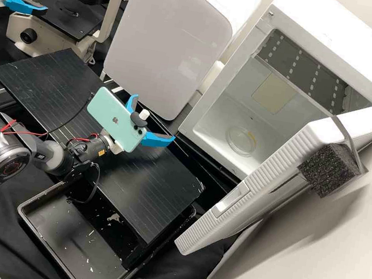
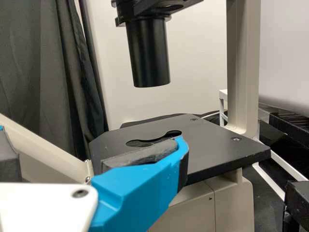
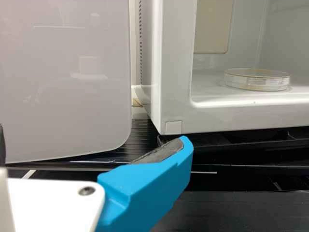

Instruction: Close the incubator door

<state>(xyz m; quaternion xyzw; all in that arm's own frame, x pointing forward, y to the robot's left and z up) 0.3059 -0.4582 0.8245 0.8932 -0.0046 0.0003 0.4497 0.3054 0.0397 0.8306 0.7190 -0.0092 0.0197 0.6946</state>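
Plainly, open incubator door [image 1: 270,175], high view.

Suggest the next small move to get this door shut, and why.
I'd probably ease the right gripper toward the free edge of the incubator door, to get round to its outer face. The door stands wide open, the dish sits inside, and that gripper is open, empty and clear of the door.
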